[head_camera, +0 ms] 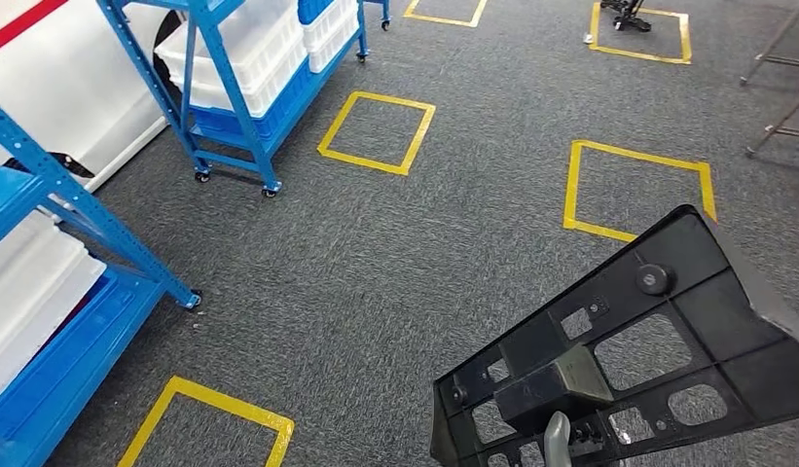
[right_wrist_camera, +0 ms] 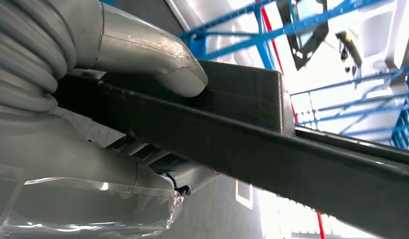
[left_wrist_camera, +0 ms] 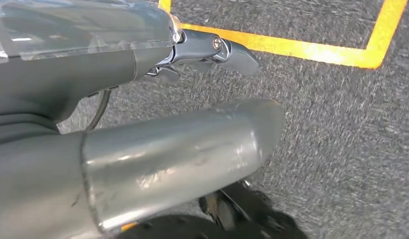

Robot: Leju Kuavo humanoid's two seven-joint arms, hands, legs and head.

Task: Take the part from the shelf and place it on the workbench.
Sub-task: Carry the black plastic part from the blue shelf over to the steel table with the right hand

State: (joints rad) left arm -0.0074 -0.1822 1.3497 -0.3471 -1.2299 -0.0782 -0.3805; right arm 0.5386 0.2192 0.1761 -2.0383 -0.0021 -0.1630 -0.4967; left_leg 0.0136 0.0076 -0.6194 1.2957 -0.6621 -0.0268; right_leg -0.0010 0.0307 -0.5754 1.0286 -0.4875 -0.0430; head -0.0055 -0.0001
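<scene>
The head view looks forward and down from high on the robot's body onto grey carpet (head_camera: 395, 263) marked with yellow tape squares (head_camera: 377, 131), with blue shelves (head_camera: 230, 88) off to the left. The left wrist view sits close behind the left robot hand (left_wrist_camera: 142, 144) and faces down at the same carpet and yellow tape. The right wrist view sits just behind the right robot hand (right_wrist_camera: 87, 99), very near the black part (right_wrist_camera: 272, 144), facing up past it toward blue shelf frames.
</scene>
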